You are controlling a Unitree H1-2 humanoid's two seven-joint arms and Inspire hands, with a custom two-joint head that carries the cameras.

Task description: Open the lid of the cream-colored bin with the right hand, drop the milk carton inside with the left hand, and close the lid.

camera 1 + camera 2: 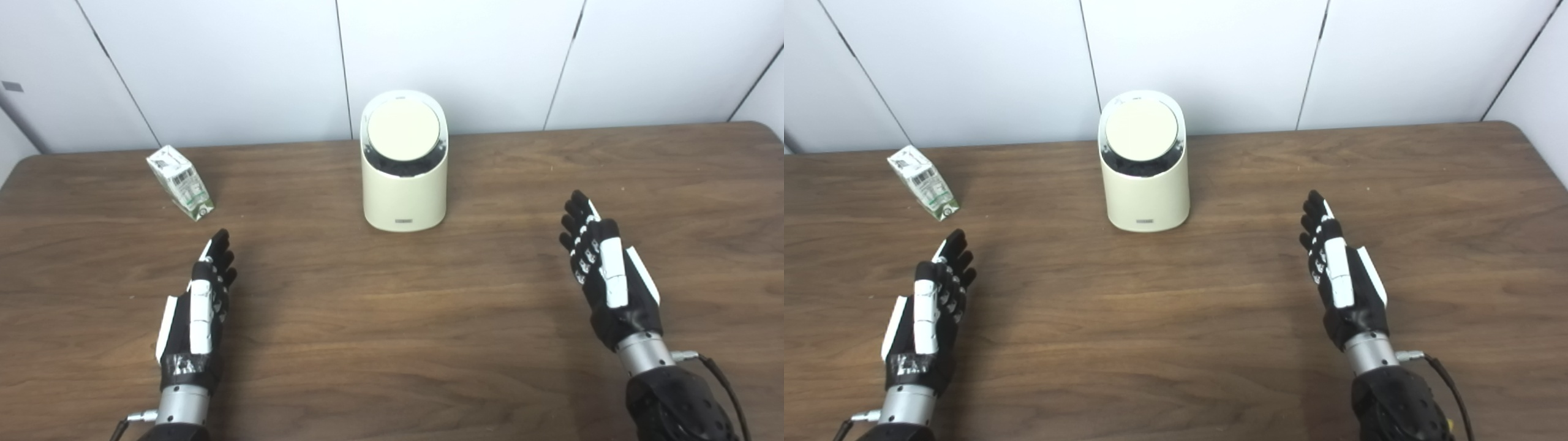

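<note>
Left hand: I'm holding the fingers straight and stretched forward, lying close side by side, gripping nothing. The hand is turned on edge, fingertips pointing up the table toward the milk carton but sitting apart from it — a clear strip of wood is showing between them. The left wrist is coming in from the bottom edge at the left.

Right hand: same posture, fingers extended and empty, hand on edge, fingertips angling slightly inward toward the middle of the table. It's sitting well apart from the cream-colored bin, off to the bin's right and nearer to me. A cable is running off the right wrist.

Carton is lying tilted on the wooden table, at the far left, near the back edge — white with green print, one corner pointing at my left hand.

Bin is standing upright at the far centre of the table, just in front of the white wall panels. Its round lid is sitting in the top opening, tilted toward me, with a dark gap showing along its lower edge. Whether it's fully seated I can't tell.
</note>
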